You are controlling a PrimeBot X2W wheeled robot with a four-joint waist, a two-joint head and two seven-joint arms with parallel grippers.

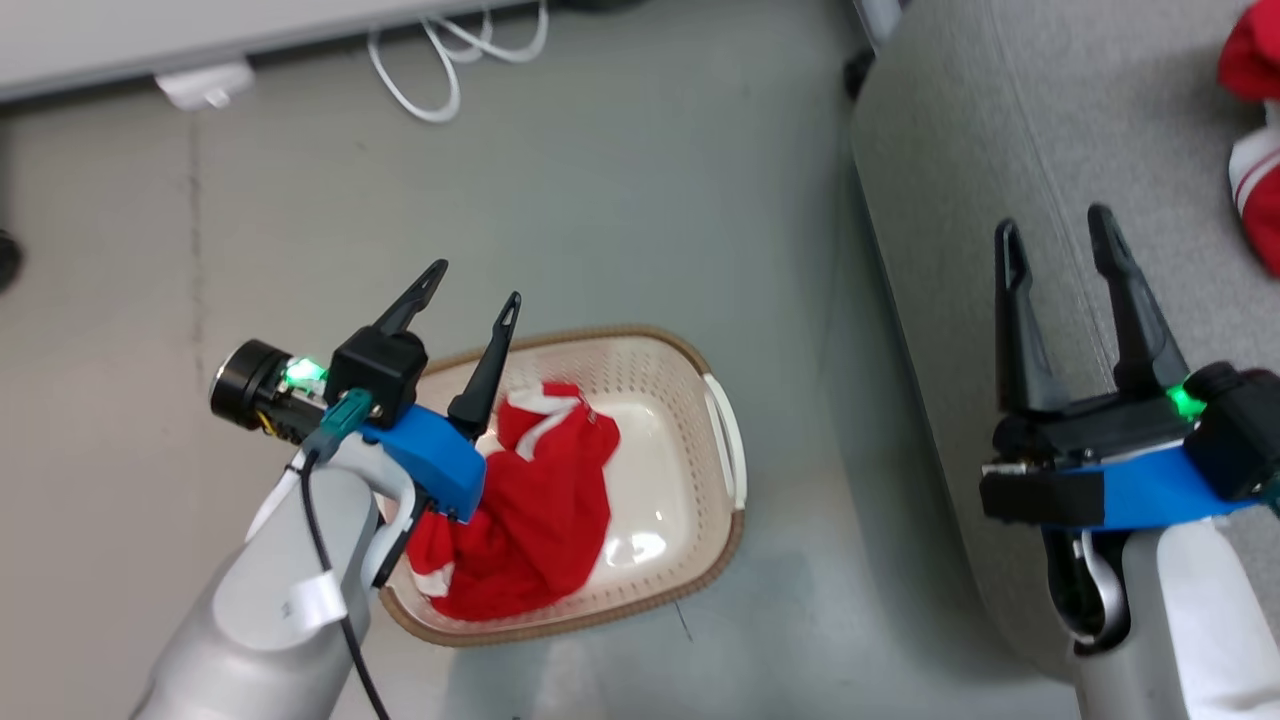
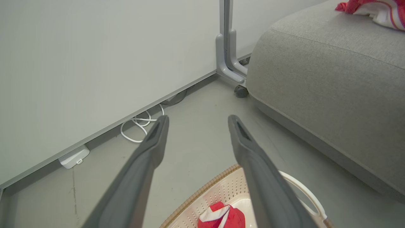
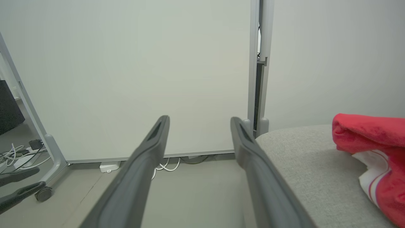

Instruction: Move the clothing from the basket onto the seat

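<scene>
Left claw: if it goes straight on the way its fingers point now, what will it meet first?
Probably the bare grey floor, short of the white wall panel. The left claw is open and points past the basket, with nothing between. Depth is unclear, so it could be the panel's base.

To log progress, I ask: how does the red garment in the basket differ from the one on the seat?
The basket garment lies crumpled inside the basket, not yet moved; the seat garment already rests on the seat. The basket garment shows mostly; the seat garment is cut by the picture edge. Both are bright red with white trim.
</scene>
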